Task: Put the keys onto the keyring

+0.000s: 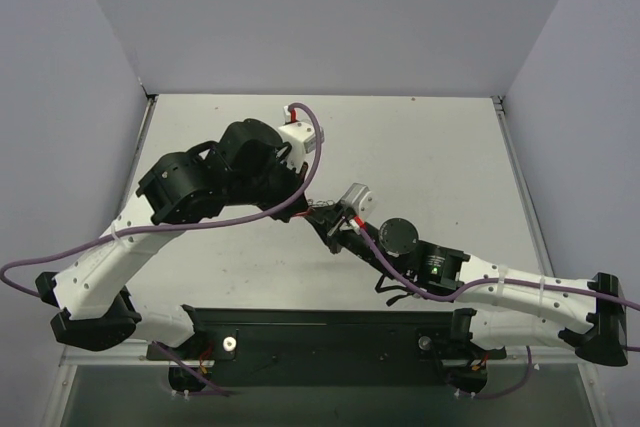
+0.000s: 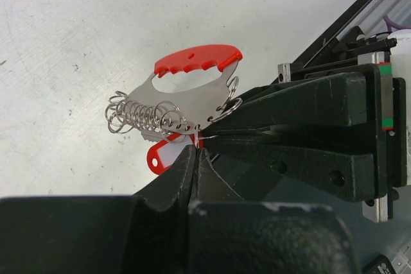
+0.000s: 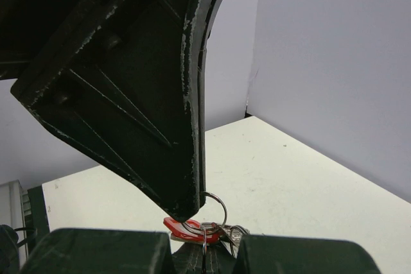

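Key tag: the key tag [image 2: 166,157], a tiny red rectangular plastic piece with a pale centre, is found directly under the keyring, at the tip of the left fingers and lifted off the table.
Keyring: the keyring [image 2: 186,97], a silver metal plate with a red curved grip and a bunch of thin wire rings [image 2: 138,117], is held in the air, probably so that a ring can be reached from both sides.
Left gripper: the left gripper [image 2: 194,160] is closed tight, apparently on one end of the key tag, so that the tag is presented to the rings.
Right gripper: the right gripper [image 2: 215,131] is closed as well, with its tips on a wire ring at the edge of the plate. It is judged that the keyring is steadied in this way.
Not decided: it cannot be told whether the key tag is already threaded on a ring.
Table: the white table [image 2: 77,30] lies below and is touched by neither piece.
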You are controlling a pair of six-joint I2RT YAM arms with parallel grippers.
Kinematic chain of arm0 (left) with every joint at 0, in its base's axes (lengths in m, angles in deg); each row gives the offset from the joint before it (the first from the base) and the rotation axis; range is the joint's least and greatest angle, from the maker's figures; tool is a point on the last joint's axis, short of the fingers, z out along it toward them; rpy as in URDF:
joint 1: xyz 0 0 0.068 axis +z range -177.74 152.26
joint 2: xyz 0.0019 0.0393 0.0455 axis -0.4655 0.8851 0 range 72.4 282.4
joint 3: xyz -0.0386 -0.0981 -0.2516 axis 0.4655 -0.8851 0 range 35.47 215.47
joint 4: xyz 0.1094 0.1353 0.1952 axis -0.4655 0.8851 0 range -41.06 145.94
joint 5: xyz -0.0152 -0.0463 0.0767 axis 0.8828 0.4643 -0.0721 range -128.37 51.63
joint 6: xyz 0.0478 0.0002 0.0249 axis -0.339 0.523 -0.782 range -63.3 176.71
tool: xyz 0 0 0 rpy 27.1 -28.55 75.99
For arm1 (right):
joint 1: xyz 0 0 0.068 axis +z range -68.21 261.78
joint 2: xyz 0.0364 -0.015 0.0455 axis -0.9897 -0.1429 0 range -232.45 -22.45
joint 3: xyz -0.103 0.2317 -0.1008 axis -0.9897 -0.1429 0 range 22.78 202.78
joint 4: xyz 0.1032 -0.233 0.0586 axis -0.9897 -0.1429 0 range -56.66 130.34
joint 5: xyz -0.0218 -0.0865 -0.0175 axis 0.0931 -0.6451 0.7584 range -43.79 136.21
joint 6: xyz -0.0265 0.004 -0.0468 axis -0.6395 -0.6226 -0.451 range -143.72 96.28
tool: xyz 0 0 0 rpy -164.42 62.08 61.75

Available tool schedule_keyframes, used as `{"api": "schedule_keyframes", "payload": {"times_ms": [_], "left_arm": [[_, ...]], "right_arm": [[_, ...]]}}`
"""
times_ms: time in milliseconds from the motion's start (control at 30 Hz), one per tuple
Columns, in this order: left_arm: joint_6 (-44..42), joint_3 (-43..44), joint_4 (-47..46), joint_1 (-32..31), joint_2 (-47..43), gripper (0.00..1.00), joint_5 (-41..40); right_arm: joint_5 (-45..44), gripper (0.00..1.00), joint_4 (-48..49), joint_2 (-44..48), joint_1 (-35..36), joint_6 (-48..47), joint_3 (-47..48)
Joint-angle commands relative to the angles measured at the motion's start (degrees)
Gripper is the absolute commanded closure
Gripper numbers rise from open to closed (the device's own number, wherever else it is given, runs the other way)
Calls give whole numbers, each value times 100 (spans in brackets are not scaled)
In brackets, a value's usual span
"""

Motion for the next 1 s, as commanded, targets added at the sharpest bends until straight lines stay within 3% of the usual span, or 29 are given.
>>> {"api": "schedule_keyframes", "payload": {"times_ms": [0,667,767,800,900,967], "left_arm": [[15,334,222,-30,-285,100,63],[15,265,521,-30,-417,100,-120],[32,151,513,-22,-435,100,-341],[41,115,486,-13,-435,100,-385],[68,-112,372,13,-461,100,-526],[94,-227,276,40,-444,100,-605]], "right_arm": [[-179,100,262,148,-116,44,12],[-390,98,148,209,-212,106,-50],[-372,80,25,306,-212,62,-120],[-355,66,-19,384,-212,27,-155],[-259,46,-326,612,-221,-17,-331],[-118,39,-598,780,-212,-44,-532]]}}
